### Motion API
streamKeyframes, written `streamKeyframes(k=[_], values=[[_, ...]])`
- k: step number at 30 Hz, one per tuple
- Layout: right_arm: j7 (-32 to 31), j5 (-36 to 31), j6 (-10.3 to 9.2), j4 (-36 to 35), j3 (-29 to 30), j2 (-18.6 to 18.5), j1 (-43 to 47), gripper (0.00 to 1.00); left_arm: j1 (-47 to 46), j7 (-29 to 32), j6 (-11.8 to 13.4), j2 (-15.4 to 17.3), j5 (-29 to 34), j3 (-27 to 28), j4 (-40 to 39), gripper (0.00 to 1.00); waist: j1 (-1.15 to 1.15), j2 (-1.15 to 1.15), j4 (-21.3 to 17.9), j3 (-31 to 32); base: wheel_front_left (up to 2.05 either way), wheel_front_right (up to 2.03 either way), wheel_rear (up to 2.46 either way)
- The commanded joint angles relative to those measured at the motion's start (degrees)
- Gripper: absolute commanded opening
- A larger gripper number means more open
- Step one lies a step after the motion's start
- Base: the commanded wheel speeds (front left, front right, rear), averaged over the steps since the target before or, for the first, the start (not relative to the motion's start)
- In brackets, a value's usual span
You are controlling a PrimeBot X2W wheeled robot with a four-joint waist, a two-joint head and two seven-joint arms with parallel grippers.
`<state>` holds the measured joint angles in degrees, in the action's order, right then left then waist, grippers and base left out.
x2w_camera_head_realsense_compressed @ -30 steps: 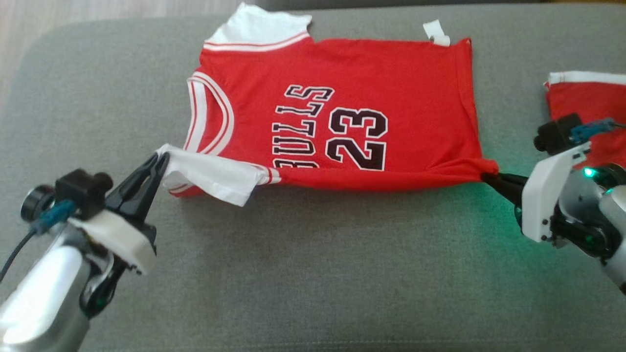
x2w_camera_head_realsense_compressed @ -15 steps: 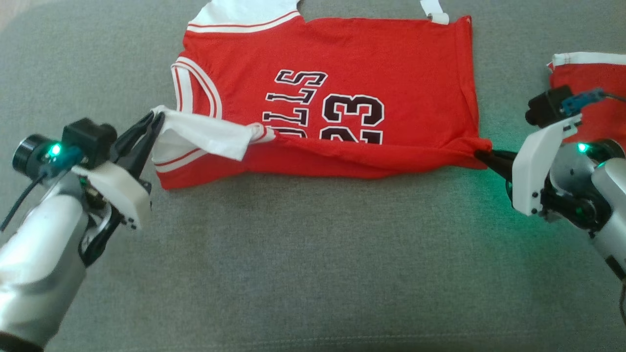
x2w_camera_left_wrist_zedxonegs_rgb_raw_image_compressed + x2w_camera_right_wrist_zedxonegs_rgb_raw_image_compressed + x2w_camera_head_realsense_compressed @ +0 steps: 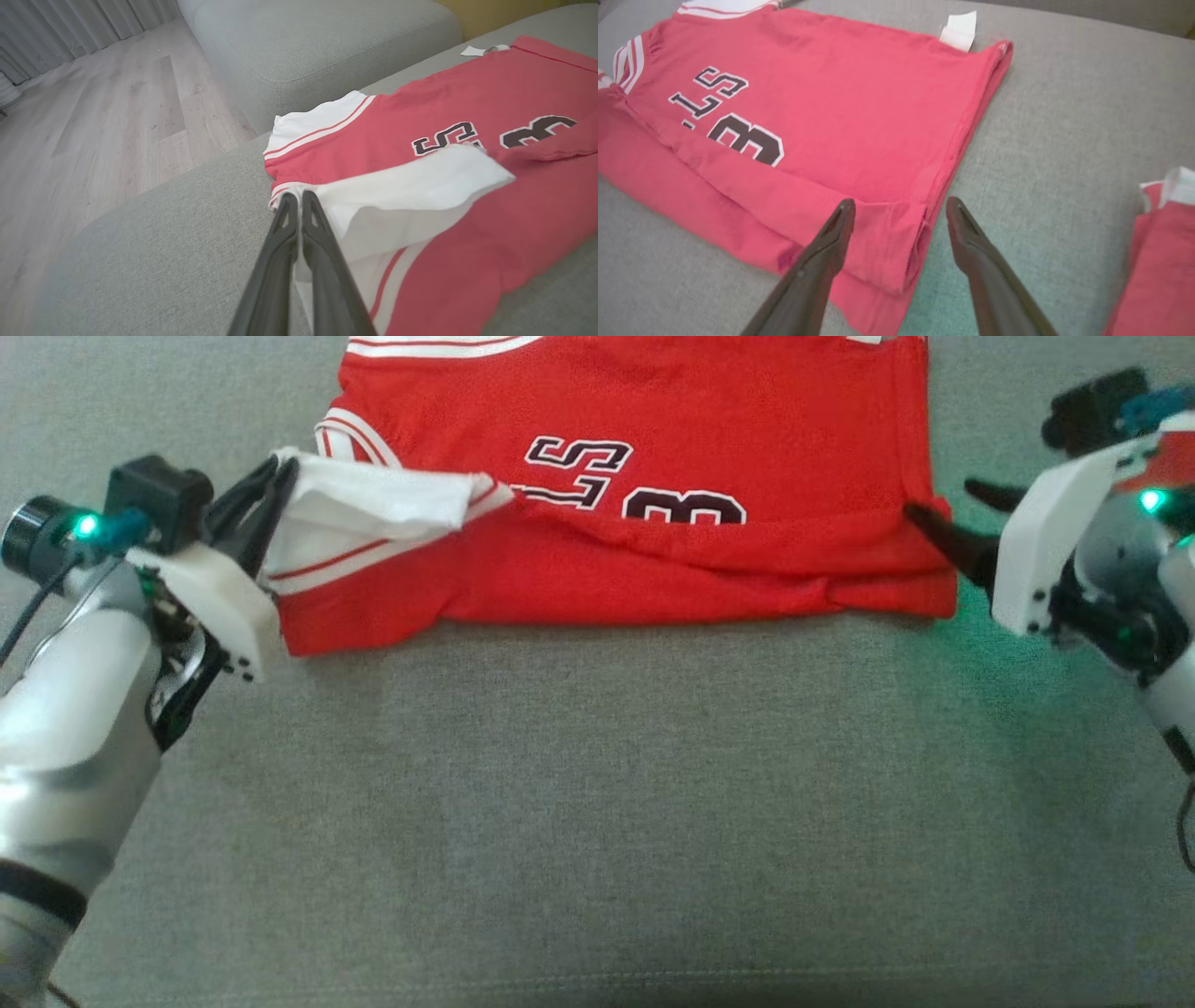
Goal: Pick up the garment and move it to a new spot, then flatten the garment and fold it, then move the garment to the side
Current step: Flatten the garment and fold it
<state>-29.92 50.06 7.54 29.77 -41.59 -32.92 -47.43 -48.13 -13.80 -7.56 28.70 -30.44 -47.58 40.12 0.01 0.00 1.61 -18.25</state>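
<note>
The red jersey [image 3: 653, 560] lay spread on the grey cushion [image 3: 597, 803], its near edge folded over part of the black lettering. The left claw [image 3: 295, 196] was pinched tight on the jersey's white sleeve [image 3: 397, 186]. The right claw [image 3: 901, 201] stood wide, its fingers either side of the hem corner, gripping nothing. A second red garment [image 3: 1162, 261] lay nearby.

A home living room: grey sofa [image 3: 327, 42], wood floor [image 3: 117, 116], curtains [image 3: 93, 18].

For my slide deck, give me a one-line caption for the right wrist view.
Right gripper open at the folded corner of the red jersey on the grey cushion.
</note>
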Motion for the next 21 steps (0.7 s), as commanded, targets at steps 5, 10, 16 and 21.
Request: streamKeyframes(k=[5, 10, 16, 21], values=[[4.83, -2.06, -0.05, 1.75, 3.2, 2.16, -2.8, 1.0, -5.75, -1.1, 0.37, -0.05, -0.84, 3.2, 5.31, 1.0, -0.01, 0.0, -0.2, -0.4, 0.0, 0.0, 0.0], [14.82, -4.15, -0.05, 2.19, 6.52, 3.24, -2.9, 1.0, -5.14, -1.17, 3.63, -1.66, -0.19, 9.61, 1.59, 1.0, -0.01, 0.0, -0.22, 0.51, 0.0, 0.0, 0.0], [29.34, -5.48, -0.05, 1.04, 12.15, 6.19, 1.38, 1.0, 3.7, -1.18, 6.29, -4.78, 1.11, 24.27, -12.25, 1.0, -0.01, 0.0, -0.8, 3.41, 0.0, 0.0, 0.0], [40.26, -9.71, -0.05, -0.63, 18.08, 11.3, 8.17, 1.0, 14.24, -1.19, 6.53, -10.29, 3.94, 35.68, -23.57, 1.0, -0.01, 0.0, -1.56, 6.41, 0.0, 0.0, 0.0]])
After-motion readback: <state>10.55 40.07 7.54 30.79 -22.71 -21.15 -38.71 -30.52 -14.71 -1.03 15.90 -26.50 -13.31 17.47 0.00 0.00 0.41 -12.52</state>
